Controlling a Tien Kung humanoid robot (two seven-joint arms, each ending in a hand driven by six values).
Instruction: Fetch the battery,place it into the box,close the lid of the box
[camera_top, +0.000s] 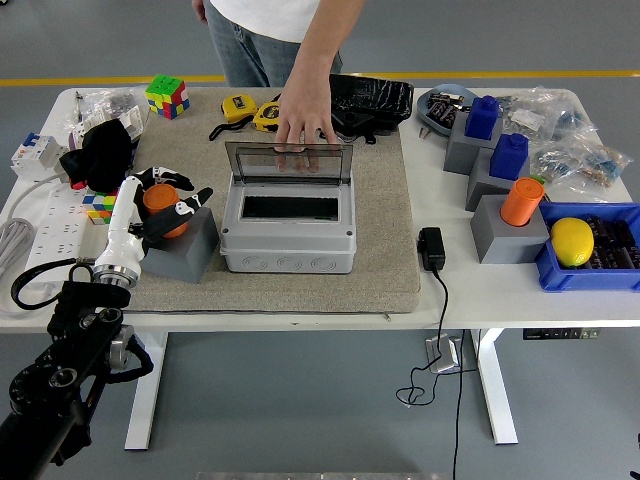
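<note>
An orange cylinder battery (159, 204) sits at the top of a grey holder block (187, 247) on the left of the mat. My left hand (163, 203) has its white and black fingers curled around that battery. The grey box (288, 236) stands mid-mat, its clear lid (289, 161) raised upright at the back. A person's hand (303, 120) rests on the lid's top edge from the far side. A second orange battery (522, 200) stands in a grey holder (507, 238) on the right.
Two blue cylinders (483, 117) on grey blocks and a blue bin (588, 264) with a yellow lemon (572, 241) are at the right. A black adapter (432, 247) and cable lie beside the mat. Cubes, tape measures, a power strip and bags fill the left and back.
</note>
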